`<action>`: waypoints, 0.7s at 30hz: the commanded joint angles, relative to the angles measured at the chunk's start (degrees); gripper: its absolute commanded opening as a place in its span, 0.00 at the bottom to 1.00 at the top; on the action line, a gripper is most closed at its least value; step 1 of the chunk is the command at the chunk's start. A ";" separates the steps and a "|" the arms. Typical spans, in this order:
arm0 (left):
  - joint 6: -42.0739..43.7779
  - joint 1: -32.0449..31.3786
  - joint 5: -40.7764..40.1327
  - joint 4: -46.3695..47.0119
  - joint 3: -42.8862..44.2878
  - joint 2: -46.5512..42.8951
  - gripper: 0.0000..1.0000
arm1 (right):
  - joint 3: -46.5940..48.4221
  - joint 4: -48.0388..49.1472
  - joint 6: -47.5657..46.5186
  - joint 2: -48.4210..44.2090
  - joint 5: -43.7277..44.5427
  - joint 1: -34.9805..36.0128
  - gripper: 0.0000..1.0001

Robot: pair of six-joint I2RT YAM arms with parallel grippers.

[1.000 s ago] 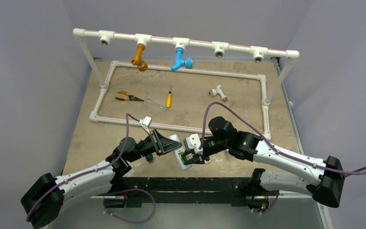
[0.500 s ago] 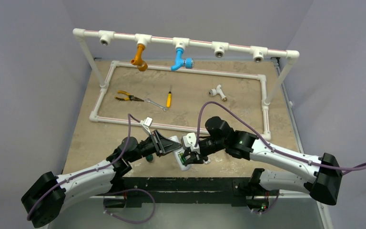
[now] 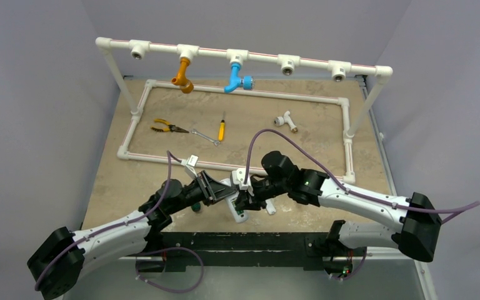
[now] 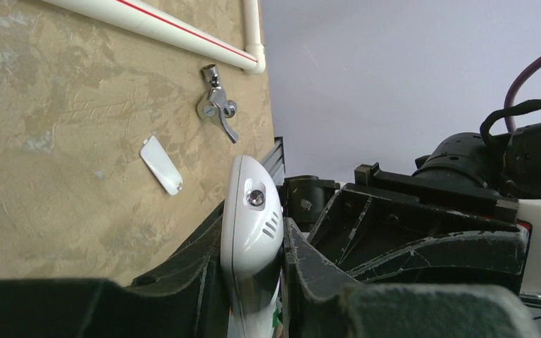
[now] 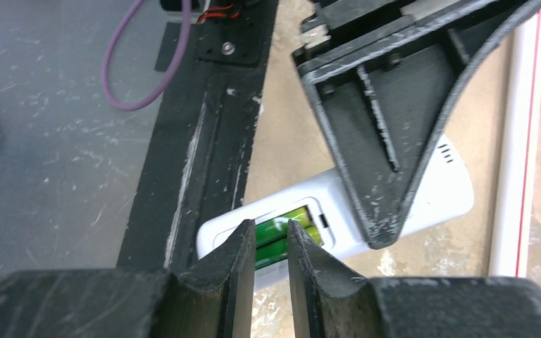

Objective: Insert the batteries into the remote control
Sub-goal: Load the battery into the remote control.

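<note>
Above the table [image 3: 256,144], one remote control [image 5: 440,191] holds seemingly two batteries [image 5: 271,231].

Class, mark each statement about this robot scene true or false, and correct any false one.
1. The left gripper clamps the white remote control. True.
2. The remote control holds no batteries. False: two green batteries show in its open back.
3. The white cover plate is fitted on the remote control. False: it lies flat on the table, apart from the remote control.
4. An orange tap and a blue tap hang from the overhead pipe. True.
</note>
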 commanded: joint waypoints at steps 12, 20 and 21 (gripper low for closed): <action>-3.05 -0.52 0.16 8.42 2.15 -2.60 0.00 | -3.16 8.62 7.01 -3.39 12.58 -0.30 0.09; -1.77 -0.53 -0.01 8.51 1.83 -2.38 0.00 | -3.31 11.05 13.63 -12.90 16.98 -0.28 0.14; -1.62 -0.50 -0.08 8.44 1.87 -2.38 0.00 | -3.76 12.06 14.92 -14.32 17.77 -0.26 0.14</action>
